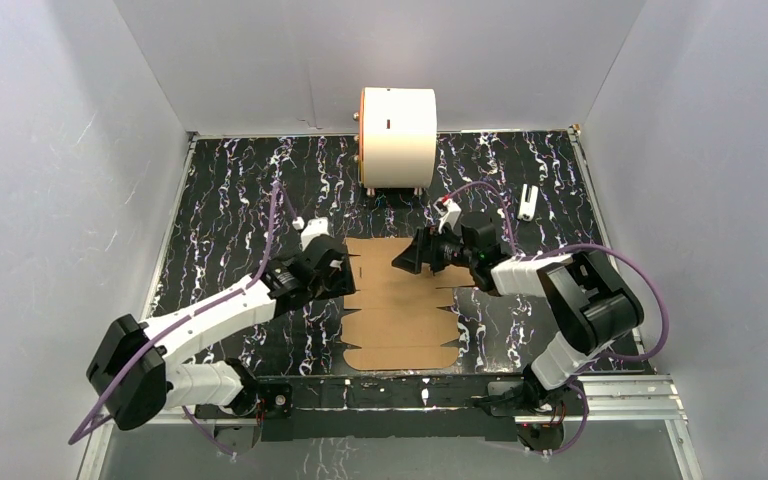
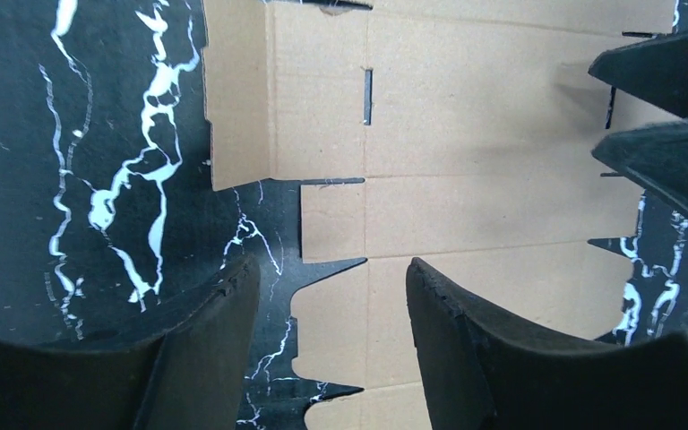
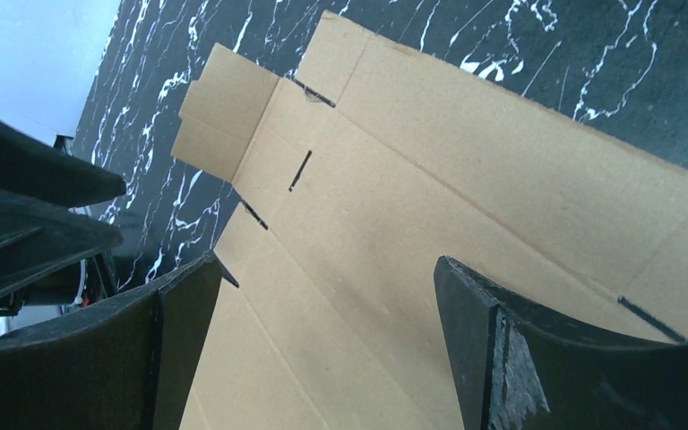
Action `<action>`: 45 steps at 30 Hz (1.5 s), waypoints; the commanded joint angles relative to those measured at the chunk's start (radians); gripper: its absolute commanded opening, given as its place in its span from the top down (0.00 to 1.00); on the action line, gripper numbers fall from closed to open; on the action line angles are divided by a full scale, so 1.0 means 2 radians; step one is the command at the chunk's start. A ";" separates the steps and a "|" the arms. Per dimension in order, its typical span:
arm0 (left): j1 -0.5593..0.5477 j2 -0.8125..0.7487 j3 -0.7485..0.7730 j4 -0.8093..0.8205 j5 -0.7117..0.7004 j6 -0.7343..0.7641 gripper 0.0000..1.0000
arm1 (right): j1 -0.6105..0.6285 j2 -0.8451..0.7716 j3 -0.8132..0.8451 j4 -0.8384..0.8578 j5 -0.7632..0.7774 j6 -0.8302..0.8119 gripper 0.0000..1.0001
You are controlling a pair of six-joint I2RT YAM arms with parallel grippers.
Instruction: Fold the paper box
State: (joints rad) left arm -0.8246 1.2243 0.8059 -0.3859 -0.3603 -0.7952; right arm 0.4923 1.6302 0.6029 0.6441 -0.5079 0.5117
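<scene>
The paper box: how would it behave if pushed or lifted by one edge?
Likely light: the paper box lies as a thin flat sheet on the table, so a push would probably slide it. Lifted by one edge, it would probably hinge at its creases and slits. Unlikely to roll.

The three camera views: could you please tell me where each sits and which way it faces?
Top external: above and behind, looking down on the table, paper box and both arms.
Left wrist: on the left arm, looking past the open left tool at the box's left edge.
Right wrist: on the right arm, looking past the open right tool across the box.
Shared: all three show the box.
</scene>
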 commanded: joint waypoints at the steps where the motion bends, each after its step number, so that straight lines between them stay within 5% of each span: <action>1: 0.032 -0.027 -0.042 0.073 0.080 -0.035 0.41 | 0.003 -0.027 -0.021 0.000 -0.012 -0.009 0.01; 30: 0.060 0.089 -0.094 0.165 0.161 -0.043 0.40 | 0.019 -0.006 -0.072 0.058 -0.001 0.012 0.01; 45: 0.059 0.050 -0.061 0.161 0.212 -0.031 0.55 | 0.030 0.007 -0.068 0.063 0.008 0.011 0.02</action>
State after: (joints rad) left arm -0.7059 1.3670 0.6327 -0.0628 0.0185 -0.8650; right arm 0.5385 1.6226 0.4744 0.7467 -0.4995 0.5289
